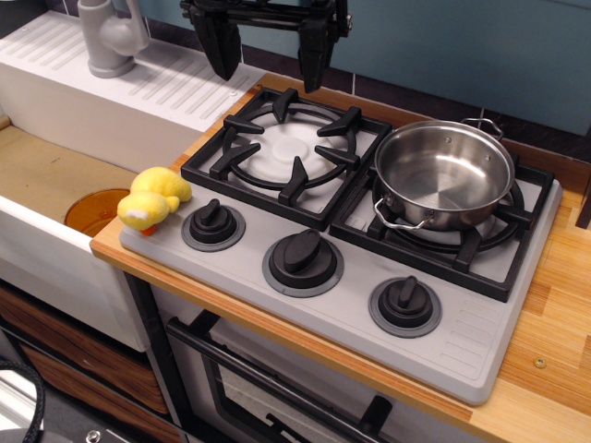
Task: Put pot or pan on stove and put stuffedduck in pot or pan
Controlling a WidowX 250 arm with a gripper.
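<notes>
The shiny steel pot [444, 174] stands upright and empty on the right burner of the stove [369, 305]. The yellow stuffed duck [153, 197] lies at the stove's left front corner, beside the leftmost knob. My gripper [266, 57] hangs open and empty above the back edge of the left burner [286, 152], its two black fingers spread wide, well apart from both pot and duck.
An orange round bowl [94, 210] sits in the sink left of the duck. A grey tap [109, 37] and white draining board [138, 88] are at the back left. Wooden counter [554, 314] extends to the right. An oven door handle [277, 388] is below.
</notes>
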